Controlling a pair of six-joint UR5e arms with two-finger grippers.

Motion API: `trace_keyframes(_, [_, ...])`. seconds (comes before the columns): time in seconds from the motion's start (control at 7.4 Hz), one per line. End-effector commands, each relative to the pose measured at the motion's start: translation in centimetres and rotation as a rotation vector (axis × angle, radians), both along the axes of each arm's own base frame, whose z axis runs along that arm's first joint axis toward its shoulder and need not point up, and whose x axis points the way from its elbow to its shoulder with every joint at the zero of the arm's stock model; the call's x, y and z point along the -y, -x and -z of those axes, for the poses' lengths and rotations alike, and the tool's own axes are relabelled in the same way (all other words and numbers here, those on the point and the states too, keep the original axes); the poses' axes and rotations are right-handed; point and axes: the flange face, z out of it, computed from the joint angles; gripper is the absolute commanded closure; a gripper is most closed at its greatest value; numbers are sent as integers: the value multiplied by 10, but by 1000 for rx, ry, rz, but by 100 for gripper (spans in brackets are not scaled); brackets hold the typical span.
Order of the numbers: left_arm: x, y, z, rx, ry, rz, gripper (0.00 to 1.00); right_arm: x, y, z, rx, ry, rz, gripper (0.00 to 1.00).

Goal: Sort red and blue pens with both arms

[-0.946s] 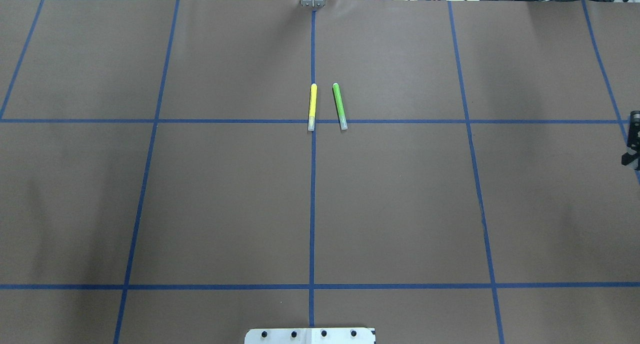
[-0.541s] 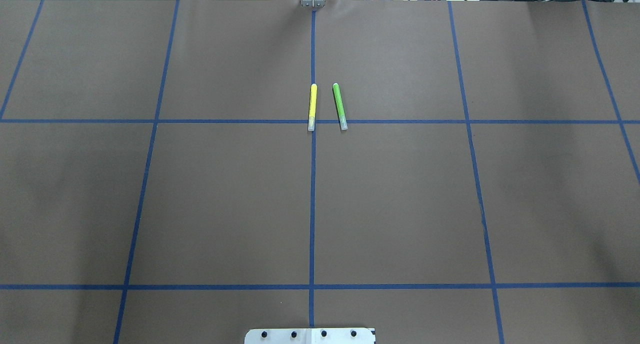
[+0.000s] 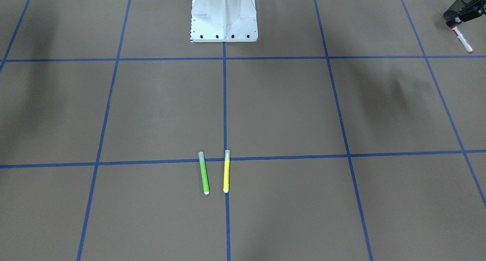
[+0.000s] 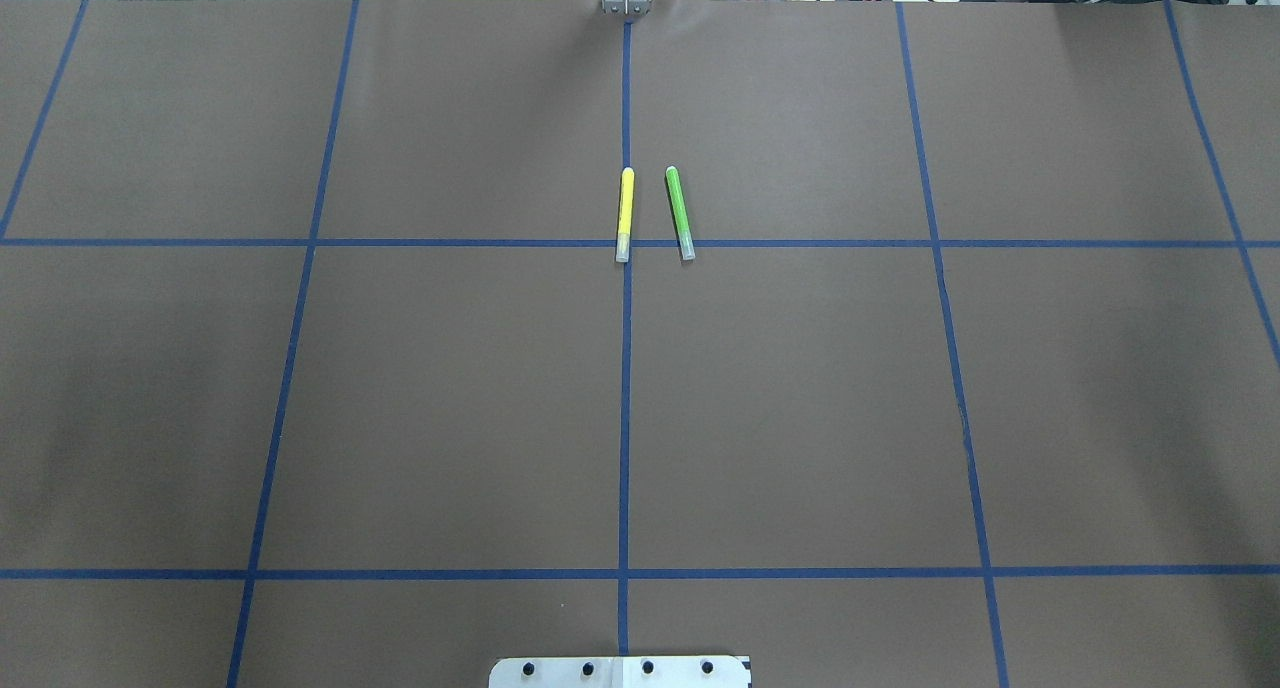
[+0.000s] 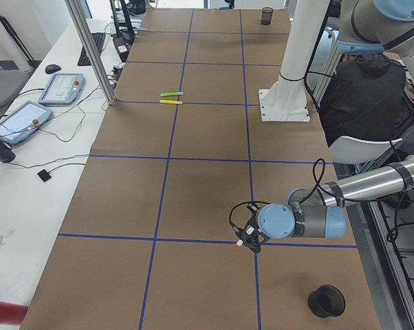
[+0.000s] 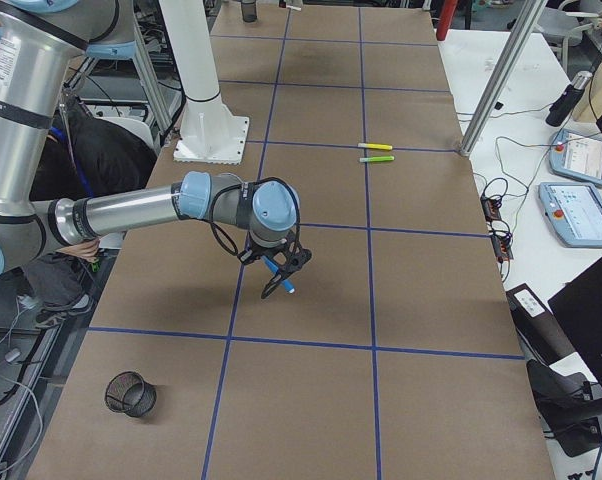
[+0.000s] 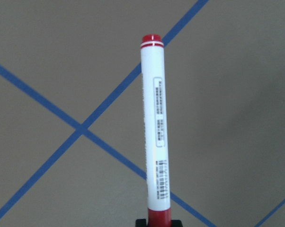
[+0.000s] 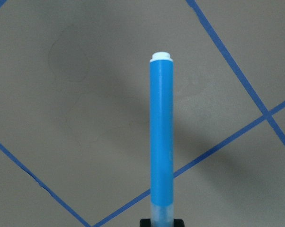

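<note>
The red pen [image 7: 154, 132], white-barrelled with a red cap and tail, sticks out of my left gripper [image 7: 159, 221], which is shut on its red end. In the front-facing view that gripper [image 3: 456, 18] hangs at the top right with the pen [image 3: 463, 39] pointing down above the table. My right gripper [image 8: 161, 221] is shut on the capped end of the blue pen [image 8: 161, 137]. From the right side, it [image 6: 274, 268] holds the pen [image 6: 280, 278] tilted above the brown mat. Neither gripper shows in the overhead view.
A yellow marker [image 4: 625, 213] and a green marker [image 4: 680, 213] lie side by side at the mat's middle far part. A black mesh cup [image 6: 129, 393] stands near the right arm, and another black cup [image 5: 327, 300] near the left arm. The white robot base [image 3: 224, 14] sits mid-edge.
The right gripper, seen at the overhead view's right edge 0.9 s ago, has left that view. The yellow and green markers have not moved.
</note>
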Motion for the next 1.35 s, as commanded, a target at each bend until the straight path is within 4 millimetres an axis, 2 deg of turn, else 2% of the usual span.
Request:
trace_keyframes(0.0, [-33, 3, -12, -12, 60, 12, 100, -43, -13, -24, 7, 74, -27, 100])
trace_keyframes(0.14, [-50, 3, -20, -16, 61, -1, 100, -70, -15, -40, 23, 55, 15, 100])
trace_keyframes(0.27, [-64, 3, -28, -25, 82, -3, 100, -78, -15, -46, 27, 87, 30, 100])
trace_keyframes(0.41, [-93, 4, -39, -29, 85, -22, 100, -90, -15, -57, 49, 90, 80, 100])
trace_keyframes(0.54, [-111, 4, -54, -34, 56, -51, 100, -99, -17, -60, 69, 69, 146, 100])
trace_keyframes(0.68, [-117, 4, -60, -37, 44, -65, 100, -103, -19, -62, 74, 39, 220, 100])
trace_keyframes(0.81, [-131, 3, -64, -39, 33, -96, 100, -101, -30, -61, 68, 18, 251, 100])
trace_keyframes(0.95, [-130, 1, -65, -36, 31, -126, 100, -95, -44, -56, 40, 40, 257, 100])
trace_keyframes(1.08, [-108, -2, -63, -29, 11, -148, 100, -85, -47, -50, 36, 41, 255, 100])
trace_keyframes(1.22, [-66, -7, -58, -26, 12, -147, 100, -80, -47, -51, 36, 38, 255, 100])
